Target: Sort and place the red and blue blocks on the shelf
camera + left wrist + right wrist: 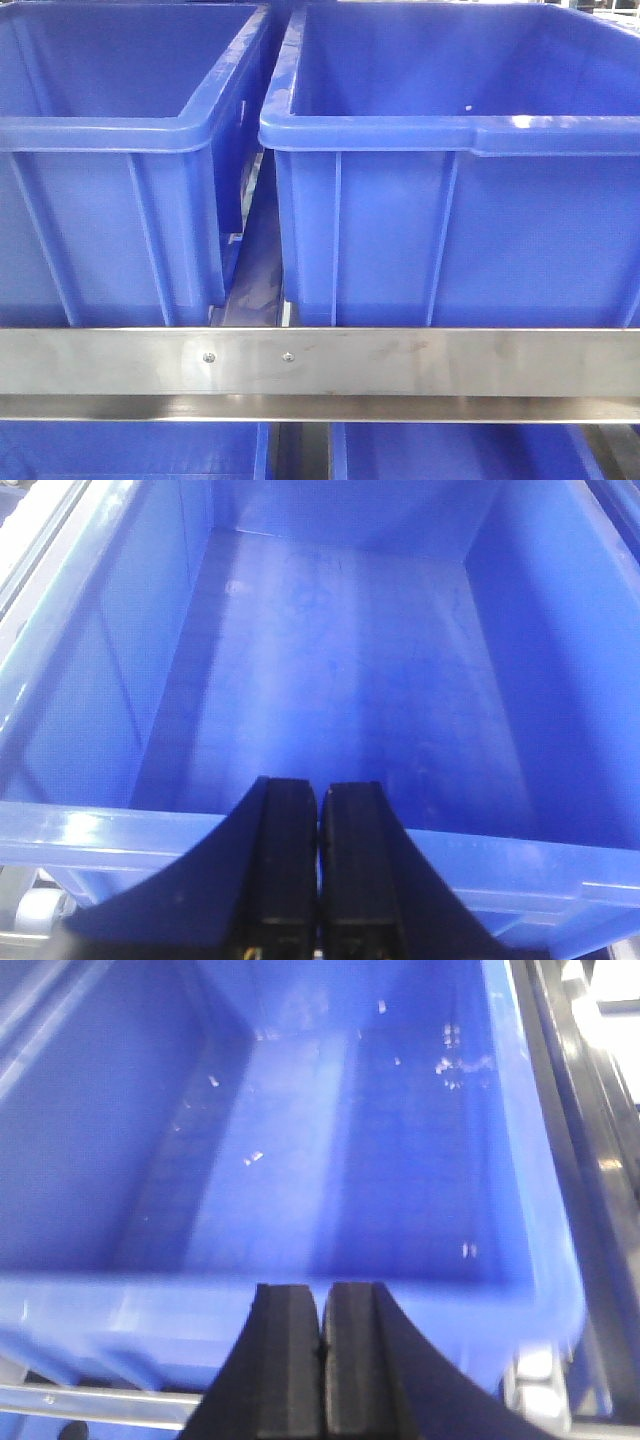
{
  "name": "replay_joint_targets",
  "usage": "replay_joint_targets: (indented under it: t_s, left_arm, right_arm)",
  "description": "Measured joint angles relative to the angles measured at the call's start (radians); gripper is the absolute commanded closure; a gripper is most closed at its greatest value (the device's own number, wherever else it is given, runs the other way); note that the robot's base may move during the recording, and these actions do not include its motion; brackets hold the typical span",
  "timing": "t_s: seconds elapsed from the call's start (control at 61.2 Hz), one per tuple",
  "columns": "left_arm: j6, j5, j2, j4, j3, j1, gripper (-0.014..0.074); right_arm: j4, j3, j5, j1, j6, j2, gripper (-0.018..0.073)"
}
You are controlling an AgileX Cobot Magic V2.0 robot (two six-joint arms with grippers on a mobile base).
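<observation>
Blue plastic bins, left (110,140) and right (450,130), are filling the shelf behind its brushed steel rail (400,362). Both claws, left (318,860) and right (322,1360), are hovering at bin rims, pinched together, empty. No cube is showing; such small, light, rigid blocks would likely suit a flat-sided pinch.

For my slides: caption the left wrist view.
Left gripper, shut and empty, poised at the rim of a blue bin whose visible floor is bare.

Two bins sit side by side on the shelf (400,362), left bin (110,200) beside right bin (450,220), behind its front rail.
</observation>
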Motion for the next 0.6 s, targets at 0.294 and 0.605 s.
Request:
replay_joint_targets:
  t_s: [0.294, 0.605]
  left_arm:
    - [0.0, 0.0, 0.0, 0.0, 0.0, 0.0, 0.0452]
    - [0.0, 0.0, 0.0, 0.0, 0.0, 0.0, 0.0452]
  right_arm:
    - [0.007, 0.352, -0.096, -0.002, 0.0, -0.377, 0.0489]
    - [0.009, 0.463, -0.142, -0.002, 0.002, -0.457, 0.0489]
